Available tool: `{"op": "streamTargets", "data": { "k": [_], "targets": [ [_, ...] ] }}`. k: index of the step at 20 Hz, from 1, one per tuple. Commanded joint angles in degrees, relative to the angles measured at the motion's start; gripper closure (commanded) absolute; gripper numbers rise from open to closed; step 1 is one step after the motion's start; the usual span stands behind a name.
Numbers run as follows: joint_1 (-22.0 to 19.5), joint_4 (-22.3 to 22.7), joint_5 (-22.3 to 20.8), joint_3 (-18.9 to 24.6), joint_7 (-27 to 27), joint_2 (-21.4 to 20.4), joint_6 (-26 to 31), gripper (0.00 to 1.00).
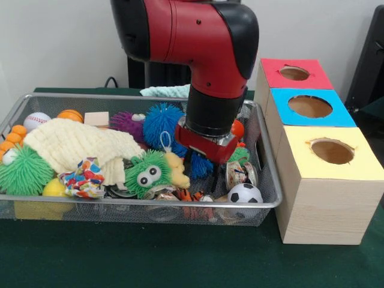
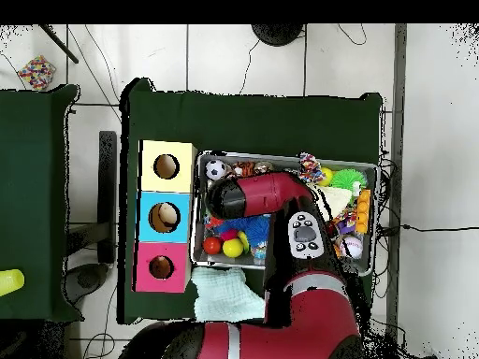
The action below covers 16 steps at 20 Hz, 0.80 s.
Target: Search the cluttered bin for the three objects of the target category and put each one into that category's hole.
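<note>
Arm (image 1: 204, 54) comes down from the pedestal side over the right half of the wire mesh bin (image 1: 273, 201); judged reason: it is reaching down to grasp the blue spiky ball. Gripper (image 1: 201, 165) sits low among the toys, just right of the green googly-eyed puffer (image 1: 147, 174) and in front of the blue spiky ball (image 1: 163, 123); fingers are reaching down into the clutter, open and not holding anything. Three-hole wooden box stands touching or just beside the bin's right end, presumably so a lifted item needs only a short carry; yellow-topped hole (image 1: 332, 151) is the nearest of the three, empty as far as visible. Large cream knit cloth (image 1: 78, 144) lies draped over the left-centre toys, long axis running left to right. Polka-dot fabric piece (image 1: 84, 180) lies crumpled at the front-left rim, well apart from the gripper, no clear long axis. Soccer ball (image 1: 244, 193) sits at the front-right corner.
</note>
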Motion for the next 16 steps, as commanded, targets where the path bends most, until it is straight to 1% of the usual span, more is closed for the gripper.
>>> {"op": "streamTargets", "data": {
  "k": [1,4,6,10,11,13,16],
  "targets": [
    [-1.4,2.7,0.5,0.8,-7.5,-8.8,10.9,0.0],
    [-4.1,5.8,2.6,4.1,-7.9,-12.1,10.2,0.0],
    [-4.2,6.0,2.5,4.0,-7.7,-13.5,10.4,0.0],
    [-4.8,5.4,3.0,4.4,-6.4,-14.1,10.0,0.0],
    [-4.3,4.6,2.8,3.7,-4.6,-13.5,8.9,0.0],
    [-5.2,4.8,3.8,4.6,-4.5,-13.4,9.3,0.0],
    [-5.5,4.5,4.4,4.7,-4.2,-13.5,10.0,0.0]
  ]
}}
